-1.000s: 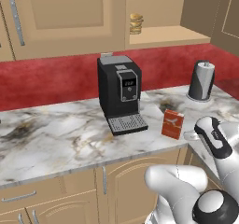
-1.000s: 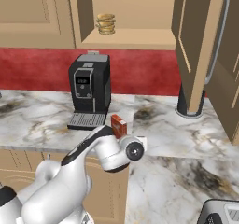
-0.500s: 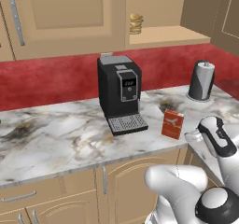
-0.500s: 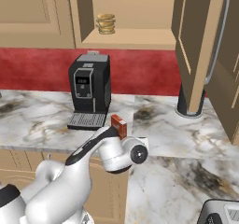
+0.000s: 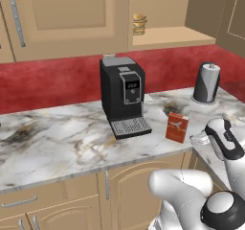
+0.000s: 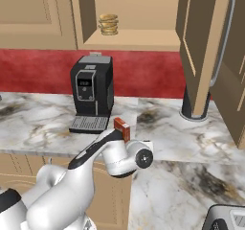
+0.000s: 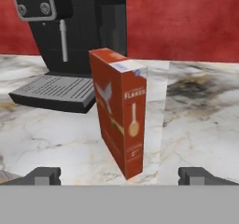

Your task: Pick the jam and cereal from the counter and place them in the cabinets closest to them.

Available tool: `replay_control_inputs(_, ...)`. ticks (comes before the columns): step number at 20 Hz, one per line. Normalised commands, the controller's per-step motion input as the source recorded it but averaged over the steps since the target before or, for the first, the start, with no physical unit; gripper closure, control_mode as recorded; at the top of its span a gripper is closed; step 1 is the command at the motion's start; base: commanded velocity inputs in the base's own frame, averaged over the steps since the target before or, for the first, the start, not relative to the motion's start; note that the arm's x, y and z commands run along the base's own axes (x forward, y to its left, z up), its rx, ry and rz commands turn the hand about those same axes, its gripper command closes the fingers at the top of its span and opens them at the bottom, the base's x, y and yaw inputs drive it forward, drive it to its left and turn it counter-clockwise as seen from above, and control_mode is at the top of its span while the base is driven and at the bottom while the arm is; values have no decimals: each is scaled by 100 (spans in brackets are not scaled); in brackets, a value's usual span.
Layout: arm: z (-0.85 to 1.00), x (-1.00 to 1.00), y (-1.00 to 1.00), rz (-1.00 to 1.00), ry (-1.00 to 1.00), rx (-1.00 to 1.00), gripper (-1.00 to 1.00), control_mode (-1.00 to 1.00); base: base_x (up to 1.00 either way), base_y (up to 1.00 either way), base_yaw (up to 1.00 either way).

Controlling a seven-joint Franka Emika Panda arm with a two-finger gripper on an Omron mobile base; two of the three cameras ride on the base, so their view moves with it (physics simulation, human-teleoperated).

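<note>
The cereal is a red-orange box standing upright on the marble counter, just right of the coffee machine. It also shows at the counter's front edge and half hidden behind my arm. My gripper is open and level with the box's base, one fingertip on each side of it and short of it, touching nothing. From the left base the hand sits just right of the box. The open cabinets hang above. The jam is out of view.
A black coffee machine stands close behind the cereal. A dark paper towel holder is at the back right, under the swung-open cabinet door. A stacked yellowish round item sits on the cabinet shelf. A toaster is at the near right.
My hand has shifted slightly beside the cereal box. The box has not moved and the jaws have stayed open.
</note>
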Motion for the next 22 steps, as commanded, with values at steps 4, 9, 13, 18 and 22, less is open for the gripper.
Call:
replay_control_inputs(4, 11, 1, 0, 1, -5, 3, -100, -100, 0, 0, 0)
replay_control_inputs(9, 8, 7, 0, 4, -4, 4, -100, -100, 0, 0, 0)
replay_control_inputs(13, 0, 7, 0, 7, 0, 3, -100, -100, 0, 0, 0)
replay_control_inputs(18, 0, 6, 0, 5, 0, 1, -100, -100, 0, 0, 0)
replay_control_inputs(22, 0, 0, 0, 0, 0, 0, -100, -100, 0, 0, 0)
